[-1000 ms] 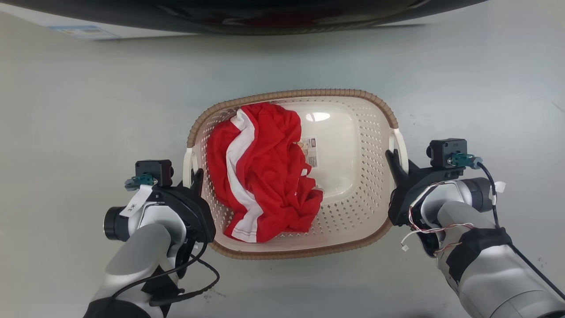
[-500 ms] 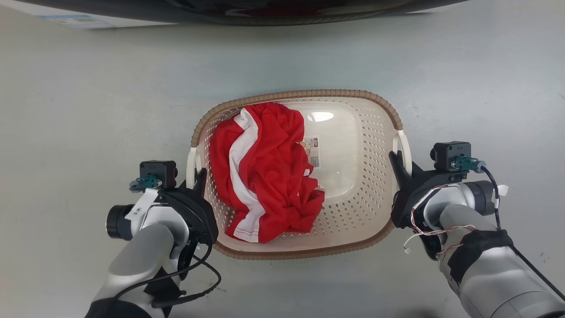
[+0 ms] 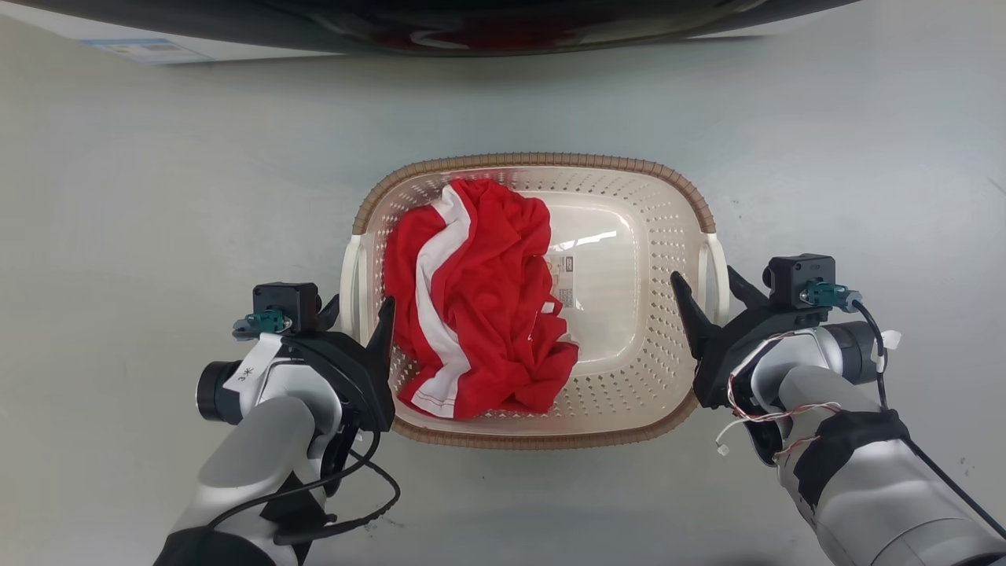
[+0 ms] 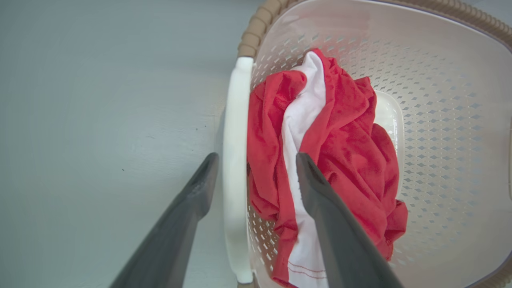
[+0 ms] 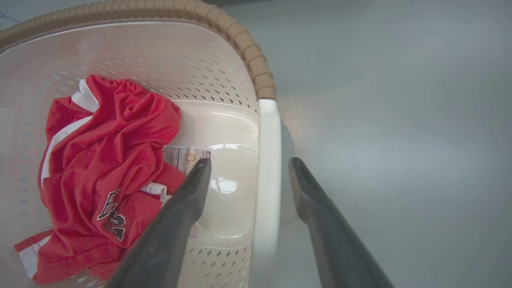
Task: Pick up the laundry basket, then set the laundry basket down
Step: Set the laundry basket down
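Note:
The laundry basket point(image 3: 534, 160), cream with a brown woven-look rim, sits level on the grey floor and holds a crumpled red and white garment point(image 3: 479, 299). My left gripper point(image 3: 357, 308) is open, one finger outside the left white handle point(image 3: 349, 275) and one inside the wall. In the left wrist view the handle point(image 4: 235, 120) runs between the open fingers of the left gripper point(image 4: 257, 158). My right gripper point(image 3: 709, 284) is open astride the right handle point(image 3: 714, 267). The right wrist view shows that handle point(image 5: 269, 140) between the spread fingers of the right gripper point(image 5: 249, 162), with the label point(image 5: 188, 154) on the base.
A dark rounded machine front point(image 3: 471, 23) and a white edge with a blue-printed label point(image 3: 141, 49) run along the top of the head view. Bare grey floor point(image 3: 157, 196) surrounds the basket. A black cable point(image 3: 369, 503) loops off my left forearm.
Both grippers have gone from shut on the handles to open, fingers spread either side of them. The basket has levelled out and sits a little higher in the head view.

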{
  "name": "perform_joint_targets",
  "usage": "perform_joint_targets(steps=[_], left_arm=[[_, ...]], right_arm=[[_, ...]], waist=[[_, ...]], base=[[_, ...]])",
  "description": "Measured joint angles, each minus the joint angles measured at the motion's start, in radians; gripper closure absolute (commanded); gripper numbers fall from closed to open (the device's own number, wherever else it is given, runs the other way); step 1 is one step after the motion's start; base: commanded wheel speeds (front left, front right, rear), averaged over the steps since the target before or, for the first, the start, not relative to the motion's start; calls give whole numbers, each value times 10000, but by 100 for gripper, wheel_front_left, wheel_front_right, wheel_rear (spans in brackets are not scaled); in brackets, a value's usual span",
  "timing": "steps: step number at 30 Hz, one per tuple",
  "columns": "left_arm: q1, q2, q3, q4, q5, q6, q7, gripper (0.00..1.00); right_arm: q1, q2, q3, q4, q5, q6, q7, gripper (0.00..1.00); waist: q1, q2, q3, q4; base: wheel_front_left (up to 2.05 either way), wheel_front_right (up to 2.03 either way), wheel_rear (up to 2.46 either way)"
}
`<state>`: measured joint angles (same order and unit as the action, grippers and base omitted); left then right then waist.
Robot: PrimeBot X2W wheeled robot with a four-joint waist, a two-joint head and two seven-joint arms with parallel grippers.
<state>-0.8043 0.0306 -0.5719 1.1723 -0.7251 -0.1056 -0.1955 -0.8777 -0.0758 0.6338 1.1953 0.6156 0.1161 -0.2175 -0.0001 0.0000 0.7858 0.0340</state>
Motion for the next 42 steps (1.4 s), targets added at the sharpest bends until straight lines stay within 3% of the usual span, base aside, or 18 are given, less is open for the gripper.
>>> perform_joint_targets(steps=[14,28,37,42], left_arm=[[173,2,-107,460,-40,-94,-196,0],[1027,121,-167,466,35,-104,-489,0],[1576,297,-98,25,65,-176,-535,0],[1805,416,150,-660,98,-73,-537,0]], right_arm=[[204,-13,136,163,-82,73,-219,0],[1362,2,-205,134,33,71,-309,0],[1939,-19,-646,-700,104,-48,-314,0],[2306,-184,-963,-1338,100,-278,-316,0]], waist=[[0,0,-1030,15],[-1,-1,-2953,-70],[0,-1,-4132,-109],[0,-1,-4695,-109]], base=[[0,0,0],[0,0,0],[0,0,0],[0,0,0]])
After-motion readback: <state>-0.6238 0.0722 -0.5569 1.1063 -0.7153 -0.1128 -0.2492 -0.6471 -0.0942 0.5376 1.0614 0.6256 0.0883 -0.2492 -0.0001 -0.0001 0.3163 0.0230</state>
